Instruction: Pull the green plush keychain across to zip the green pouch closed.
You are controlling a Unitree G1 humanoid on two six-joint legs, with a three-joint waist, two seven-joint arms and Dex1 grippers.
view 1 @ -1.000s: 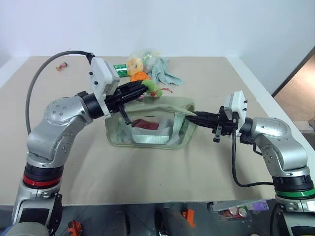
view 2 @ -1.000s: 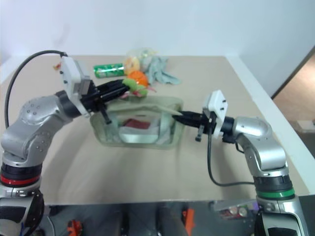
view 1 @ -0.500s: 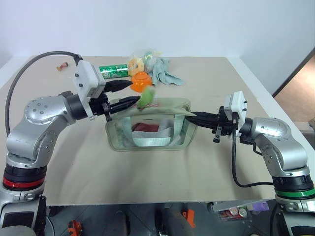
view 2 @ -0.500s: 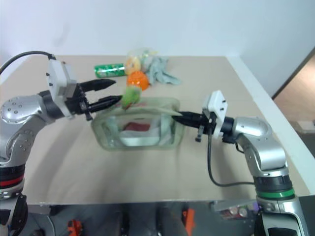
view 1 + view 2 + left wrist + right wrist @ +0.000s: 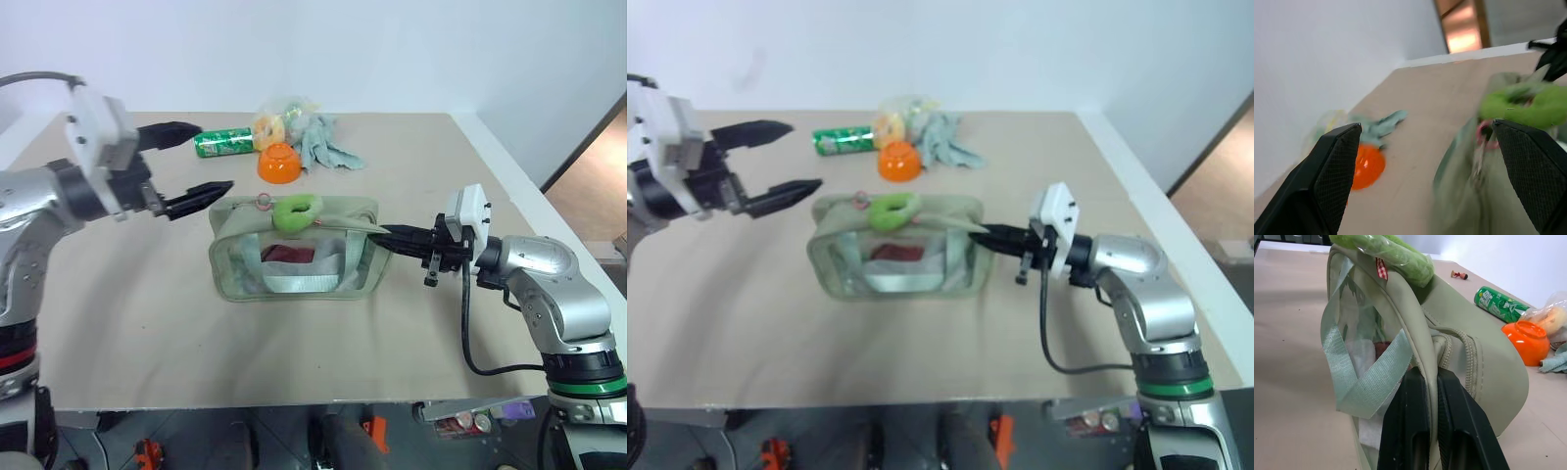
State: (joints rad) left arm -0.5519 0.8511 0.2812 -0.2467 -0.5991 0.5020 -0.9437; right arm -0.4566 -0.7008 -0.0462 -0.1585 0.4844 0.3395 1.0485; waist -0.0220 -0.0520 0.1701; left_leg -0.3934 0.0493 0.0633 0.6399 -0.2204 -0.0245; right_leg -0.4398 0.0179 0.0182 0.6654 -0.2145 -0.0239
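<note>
Left tool [image 5: 201, 157], now spread, has released the green plush keychain [image 5: 296, 211] atop the green pouch [image 5: 294, 260], suggesting the zip pull is over, while the right tool [image 5: 384, 236] stays pinched on the pouch's end.

Lime-green fuzzy plush keychain [image 5: 296, 212] lies on pale sage-green fabric pouch [image 5: 294, 259] mid-bench [image 5: 147, 323]; orange bowl [image 5: 279, 163], green drink can [image 5: 224, 143] behind.

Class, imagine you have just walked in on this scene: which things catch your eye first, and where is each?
The green pouch sits mid-table, with the bright green plush keychain lying on its top. The right gripper is shut on the pouch's right end, while the left gripper hangs open to the pouch's left. Behind, an orange bowl and a green can stand out.
</note>
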